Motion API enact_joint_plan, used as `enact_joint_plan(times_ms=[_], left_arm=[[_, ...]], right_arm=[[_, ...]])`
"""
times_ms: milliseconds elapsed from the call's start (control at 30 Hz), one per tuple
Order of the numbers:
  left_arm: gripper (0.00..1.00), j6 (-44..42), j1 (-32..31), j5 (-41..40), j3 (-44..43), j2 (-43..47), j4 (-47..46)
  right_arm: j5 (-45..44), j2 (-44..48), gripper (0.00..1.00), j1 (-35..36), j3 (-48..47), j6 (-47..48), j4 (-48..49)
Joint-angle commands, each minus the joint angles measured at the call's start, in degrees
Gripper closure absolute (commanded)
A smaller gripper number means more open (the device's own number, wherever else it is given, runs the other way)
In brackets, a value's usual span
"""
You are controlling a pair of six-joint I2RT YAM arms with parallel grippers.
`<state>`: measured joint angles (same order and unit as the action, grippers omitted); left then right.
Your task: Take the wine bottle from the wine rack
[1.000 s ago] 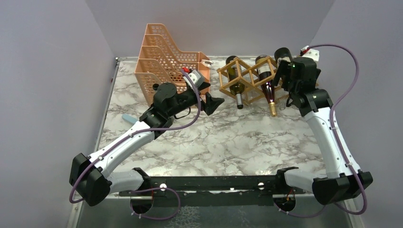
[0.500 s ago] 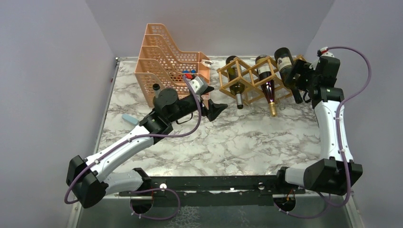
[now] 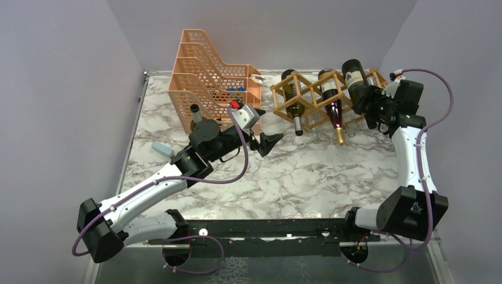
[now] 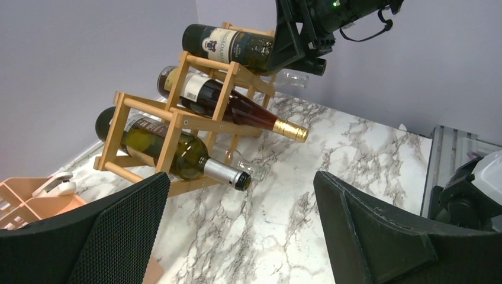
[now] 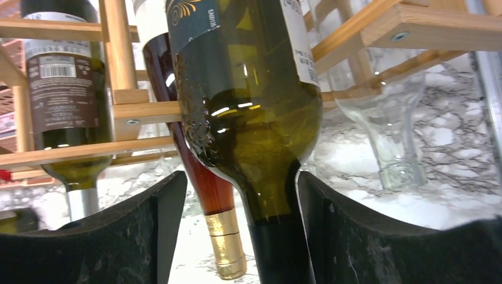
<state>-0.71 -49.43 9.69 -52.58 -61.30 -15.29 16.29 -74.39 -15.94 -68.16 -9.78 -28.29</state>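
Since one second prior, right gripper [image 5: 241, 183] had swung outboard; its jaws stood wide astride wine bottle [image 3: 355, 78] neck, grip pending; left gripper [image 4: 240, 177] jaws wide.

No legible text, wine bottle [image 4: 231, 46] label blurred, barcode [image 5: 57, 71] digits unreadable

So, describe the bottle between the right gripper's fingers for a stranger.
Find the wooden wine rack at the table's back right. The bottle is the rightmost of three. Its neck is dark; the middle bottle has gold foil, the left bottle a silver cap.
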Motion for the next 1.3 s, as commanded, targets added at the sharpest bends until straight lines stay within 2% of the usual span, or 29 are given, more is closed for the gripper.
enact_joint_plan(times_ms=[0, 367, 467, 600, 800, 1033, 1267], left_arm=[[0.01, -1.7, -0.6, -1.3, 0.6, 0.7, -1.2], [0.01, -3.5, -0.8, -2.6, 1.3, 0.6, -1.2], [0.01, -3.9, -0.8, -2.8, 1.4, 0.5, -1.2], [0.01, -4.5, -0.9, -3.2, 1.6, 0.4, -1.3], [0.01, -5.0, -0.9, -3.4, 1.9, 0.3, -1.3], [0.01, -5.5, -1.1, -4.2, 2.1, -0.1, -1.4], [0.01, -5.9, -1.1, -4.5, 2.2, -1.3, -1.5]], right_arm=[[7.1, -1.9, 0.31, -0.7, -0.8, 0.3, 2.4], [9.1, -3.4, 0.38, -1.0, 0.3, 0.2, 3.0], [9.4, -3.0, 0.51, -1.1, 0.7, -0.2, 3.5], [9.4, -2.8, 0.63, -1.3, 0.6, -1.3, 3.4], [13.3, -0.3, 0.69, -1.4, 3.1, -4.6, 5.7], [13.0, 5.0, 0.87, -1.4, 5.8, -8.5, 7.9], [12.8, 9.3, 0.91, -1.4, 5.9, -12.0, 9.0]])
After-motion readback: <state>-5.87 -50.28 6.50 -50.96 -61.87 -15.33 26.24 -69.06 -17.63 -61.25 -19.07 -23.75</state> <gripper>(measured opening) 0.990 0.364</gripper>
